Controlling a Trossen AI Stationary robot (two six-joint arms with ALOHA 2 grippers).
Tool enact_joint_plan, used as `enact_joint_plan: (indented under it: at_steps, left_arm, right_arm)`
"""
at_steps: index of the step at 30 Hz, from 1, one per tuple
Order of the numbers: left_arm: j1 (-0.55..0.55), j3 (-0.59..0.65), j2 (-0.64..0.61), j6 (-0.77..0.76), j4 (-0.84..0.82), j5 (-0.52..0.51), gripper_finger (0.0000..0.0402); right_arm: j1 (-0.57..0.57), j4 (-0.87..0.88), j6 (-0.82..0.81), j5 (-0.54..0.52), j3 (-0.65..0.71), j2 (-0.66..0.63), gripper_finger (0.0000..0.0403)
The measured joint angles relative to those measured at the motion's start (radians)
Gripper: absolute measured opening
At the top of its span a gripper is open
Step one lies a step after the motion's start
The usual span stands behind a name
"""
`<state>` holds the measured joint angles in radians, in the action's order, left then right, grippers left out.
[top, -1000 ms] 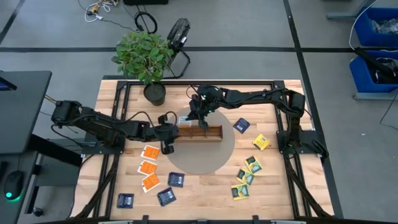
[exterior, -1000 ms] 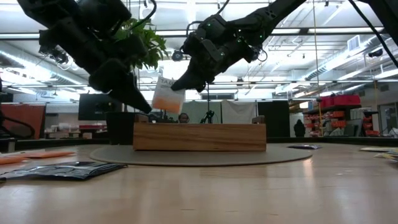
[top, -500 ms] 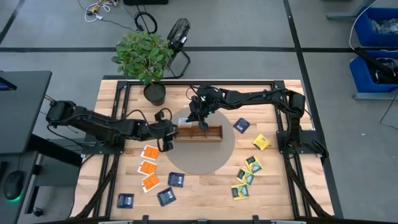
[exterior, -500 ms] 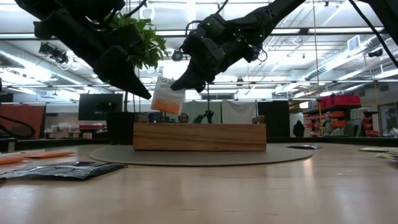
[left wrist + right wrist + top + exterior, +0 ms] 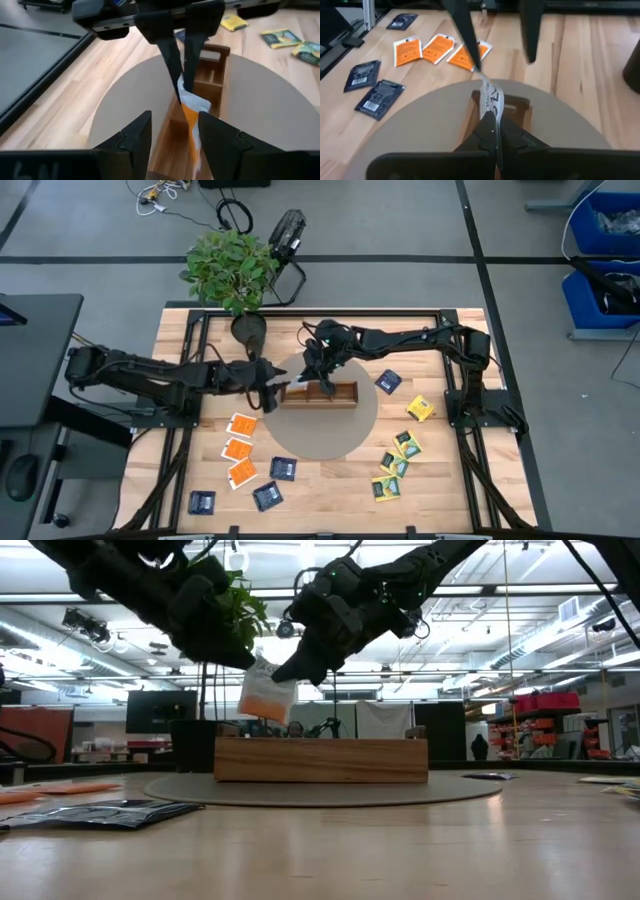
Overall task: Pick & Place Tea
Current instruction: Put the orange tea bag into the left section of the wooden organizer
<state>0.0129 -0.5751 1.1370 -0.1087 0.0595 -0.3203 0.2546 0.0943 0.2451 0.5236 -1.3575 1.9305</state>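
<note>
Orange and white, the held tea-bag packet (image 5: 267, 695) hangs in the air above the left end of the wooden three-compartment tray (image 5: 320, 393), clear of the tray's upper rim in the low view. The right gripper (image 5: 290, 668) pinches the packet's top edge with its jaws clenched on it. The left gripper (image 5: 270, 388) stands just left of the tray at centre frame in the high view, jaws released, one finger on either side of the packet's lower part in the left wrist view; contact with the packet cannot be told. The tray lies on a round grey mat (image 5: 325, 435), whose lower half is bare. Loose packets lie well apart from the tray: three orange packets (image 5: 240, 448) at lower left of the mat, three dark blue packets (image 5: 268, 496) near the bottom edge of the table (image 5: 450, 490), one dark blue packet (image 5: 388, 381) just right of the tray, and yellow-green packets (image 5: 395, 465) at lower right. A potted plant (image 5: 232, 272) stands at the table's upper left edge.
</note>
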Motion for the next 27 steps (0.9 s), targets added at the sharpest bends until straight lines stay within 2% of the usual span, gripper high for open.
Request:
enact_joint_plan:
  at_steps: [6,15,18,22,27]
  left_arm:
    - [0.029,0.0,-0.009,0.0,-0.011,0.057,0.0168]
    - [0.029,0.0,-0.08,0.016,-0.031,0.068,0.0168]
    - [0.029,0.0,-0.08,0.016,-0.029,0.109,0.0168]
    - [0.029,0.0,-0.062,0.011,-0.025,0.112,0.0168]
    - [0.029,0.0,-0.033,0.011,-0.016,0.112,0.0196]
  right_arm:
    - [0.0,0.012,0.0,-0.002,0.0,0.0,0.0]
    - [0.0,0.031,0.011,-0.003,0.0,0.0,0.0]
    - [0.0,0.028,0.012,-0.003,0.0,0.0,0.0]
    - [0.0,0.012,0.014,-0.001,0.0,0.0,0.0]
    - [0.0,0.004,0.007,0.008,0.0,0.0,0.0]
